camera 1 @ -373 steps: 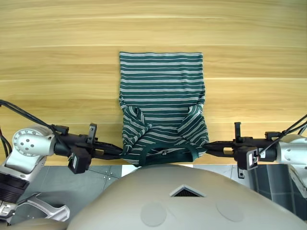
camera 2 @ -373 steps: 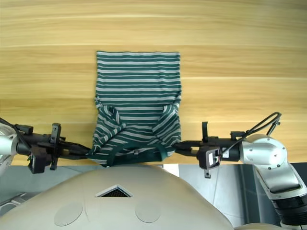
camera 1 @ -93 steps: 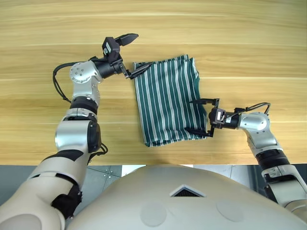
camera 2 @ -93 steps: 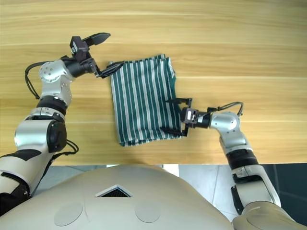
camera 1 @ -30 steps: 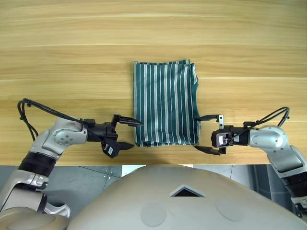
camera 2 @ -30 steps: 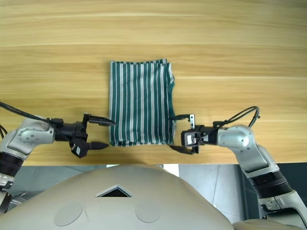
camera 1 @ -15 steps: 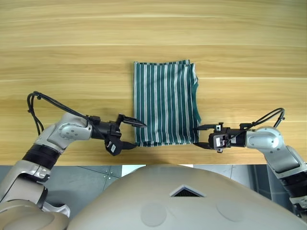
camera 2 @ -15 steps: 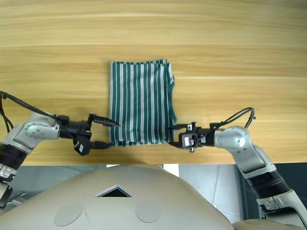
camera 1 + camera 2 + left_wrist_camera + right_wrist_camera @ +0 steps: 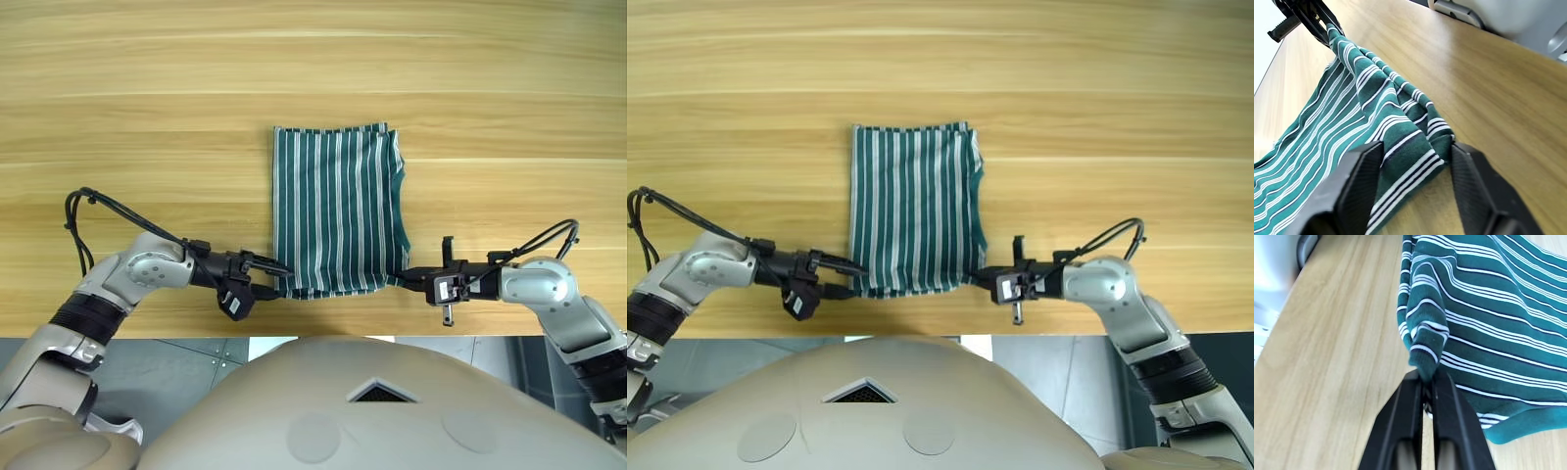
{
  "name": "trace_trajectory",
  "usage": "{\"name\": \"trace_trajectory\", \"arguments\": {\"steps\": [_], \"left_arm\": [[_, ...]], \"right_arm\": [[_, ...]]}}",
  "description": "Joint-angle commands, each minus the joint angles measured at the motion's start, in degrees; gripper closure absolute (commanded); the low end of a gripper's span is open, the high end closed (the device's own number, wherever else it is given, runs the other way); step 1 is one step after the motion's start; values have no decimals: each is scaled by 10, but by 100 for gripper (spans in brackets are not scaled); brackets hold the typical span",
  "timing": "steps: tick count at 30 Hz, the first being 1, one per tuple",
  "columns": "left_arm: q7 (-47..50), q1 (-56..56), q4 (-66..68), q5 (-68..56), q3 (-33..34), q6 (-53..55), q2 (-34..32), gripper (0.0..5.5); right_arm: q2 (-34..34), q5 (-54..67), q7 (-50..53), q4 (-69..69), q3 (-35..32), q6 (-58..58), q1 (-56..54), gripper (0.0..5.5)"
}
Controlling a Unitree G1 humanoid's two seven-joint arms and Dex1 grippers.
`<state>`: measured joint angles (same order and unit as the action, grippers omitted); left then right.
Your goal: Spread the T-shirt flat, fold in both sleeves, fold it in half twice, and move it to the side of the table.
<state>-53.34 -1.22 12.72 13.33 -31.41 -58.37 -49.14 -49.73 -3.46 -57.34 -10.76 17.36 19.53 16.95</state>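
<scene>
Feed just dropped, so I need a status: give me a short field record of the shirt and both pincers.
T-shirt: folded into a rectangle, lying on the table, close to its near edge
left pincer: closing on the near left corner
right pincer: shut on the near right corner
near edge: bunched at the right grip
far edge: flat, untouched
</scene>
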Motion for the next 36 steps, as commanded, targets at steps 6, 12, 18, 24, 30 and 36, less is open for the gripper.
{"name": "trace_trajectory", "arguments": {"steps": [6,12,18,24,30,36], "left_arm": [[-18,-9,22,31,-14,26,-18,453],[-17,-14,24,26,-14,24,-20,538],[-27,-25,15,-28,-6,24,-31,540],[-48,-22,-24,-125,4,33,-52,540],[-84,22,-85,-223,-3,37,-85,540],[-125,63,-131,-310,-3,43,-104,540]], "right_arm": [[6,0,3,-1,3,1,-9,545],[10,-1,1,-1,5,-1,-11,545],[11,2,0,-2,5,-2,-15,545],[-11,37,-9,-23,-21,1,1,545],[-29,75,-24,-45,-35,28,38,545],[-39,105,-36,-69,-43,49,73,545]]}}
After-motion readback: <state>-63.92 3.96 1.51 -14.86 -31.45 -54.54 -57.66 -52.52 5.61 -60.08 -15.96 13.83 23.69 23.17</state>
